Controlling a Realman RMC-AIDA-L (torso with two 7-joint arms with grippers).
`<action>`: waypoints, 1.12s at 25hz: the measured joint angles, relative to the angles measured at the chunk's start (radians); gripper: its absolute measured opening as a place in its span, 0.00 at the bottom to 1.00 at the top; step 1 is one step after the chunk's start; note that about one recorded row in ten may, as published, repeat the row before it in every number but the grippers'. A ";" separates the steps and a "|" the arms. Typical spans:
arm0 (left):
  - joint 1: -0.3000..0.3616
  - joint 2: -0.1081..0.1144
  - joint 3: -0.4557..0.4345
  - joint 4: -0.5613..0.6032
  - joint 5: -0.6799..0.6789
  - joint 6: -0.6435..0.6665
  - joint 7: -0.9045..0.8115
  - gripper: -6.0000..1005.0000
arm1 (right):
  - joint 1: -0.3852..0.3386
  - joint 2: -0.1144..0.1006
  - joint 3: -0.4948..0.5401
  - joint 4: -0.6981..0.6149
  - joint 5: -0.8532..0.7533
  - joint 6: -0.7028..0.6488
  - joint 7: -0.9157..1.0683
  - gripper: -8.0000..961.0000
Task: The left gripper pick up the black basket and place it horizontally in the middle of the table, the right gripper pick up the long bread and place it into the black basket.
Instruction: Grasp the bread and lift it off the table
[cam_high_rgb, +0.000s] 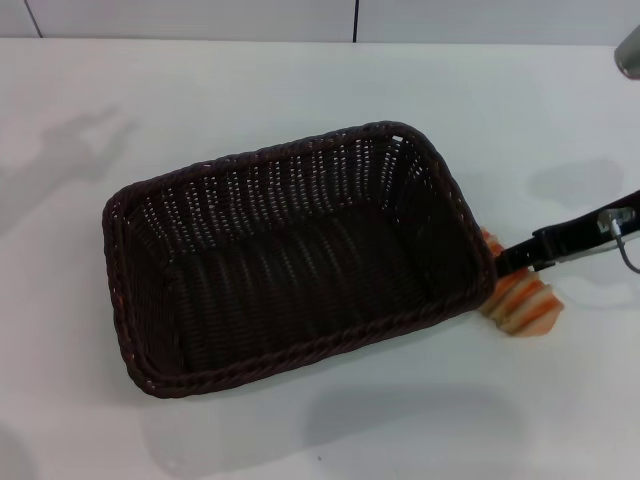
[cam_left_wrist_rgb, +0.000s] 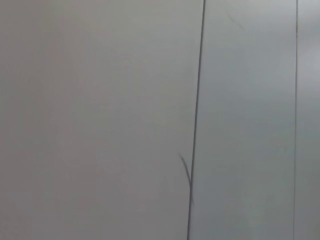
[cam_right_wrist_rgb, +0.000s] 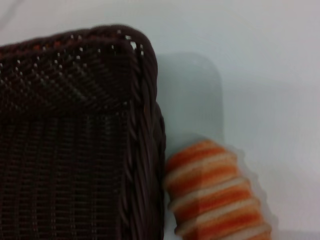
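Observation:
The black basket (cam_high_rgb: 262, 190) lies empty in the middle of the white table (cam_high_rgb: 300, 70), its long side running left to right and slightly slanted. The long bread (cam_high_rgb: 525, 302), tan with orange stripes, lies on the table against the basket's right end, partly hidden by the rim. My right gripper (cam_high_rgb: 508, 264) reaches in from the right and is at the bread's top, next to the basket's rim. The right wrist view shows the basket's corner (cam_right_wrist_rgb: 145, 130) and the bread (cam_right_wrist_rgb: 215, 195) beside it, outside it. My left gripper is out of view.
A grey part of the right arm (cam_high_rgb: 630, 50) shows at the top right edge. A grey panelled wall (cam_high_rgb: 200, 15) stands behind the table. The left wrist view shows only wall panels with a dark seam (cam_left_wrist_rgb: 196, 125).

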 joint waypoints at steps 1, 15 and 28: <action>0.000 0.000 0.000 0.000 -0.001 0.000 0.000 0.36 | 0.004 0.000 0.000 -0.013 -0.001 -0.001 -0.004 0.58; 0.011 0.000 0.000 0.000 -0.033 -0.001 0.003 0.36 | 0.039 0.009 -0.002 -0.098 -0.049 -0.022 -0.010 0.55; 0.014 0.002 0.000 0.000 -0.040 -0.008 0.003 0.36 | 0.041 0.013 -0.005 -0.101 -0.057 -0.028 -0.008 0.52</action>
